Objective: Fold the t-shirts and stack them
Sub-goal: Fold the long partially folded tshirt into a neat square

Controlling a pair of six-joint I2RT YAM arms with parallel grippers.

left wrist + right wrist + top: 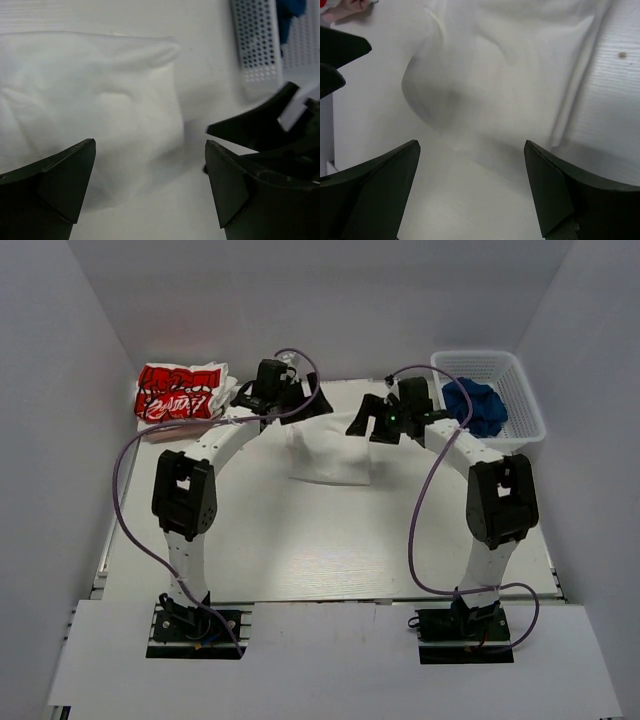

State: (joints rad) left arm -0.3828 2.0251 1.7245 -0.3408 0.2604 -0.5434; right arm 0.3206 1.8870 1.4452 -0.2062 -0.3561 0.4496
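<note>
Lying apart: one white shirt [330, 458], one red-printed shirt [178, 392]; left jaws, right jaws spread wide.

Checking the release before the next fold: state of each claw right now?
Left claw: open, holding nothing.
Right claw: open, holding nothing.

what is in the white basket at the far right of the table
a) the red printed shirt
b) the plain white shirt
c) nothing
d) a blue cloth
d: a blue cloth sits bunched inside the basket, while the printed shirt lies at the far left and the white shirt in the middle.
</note>
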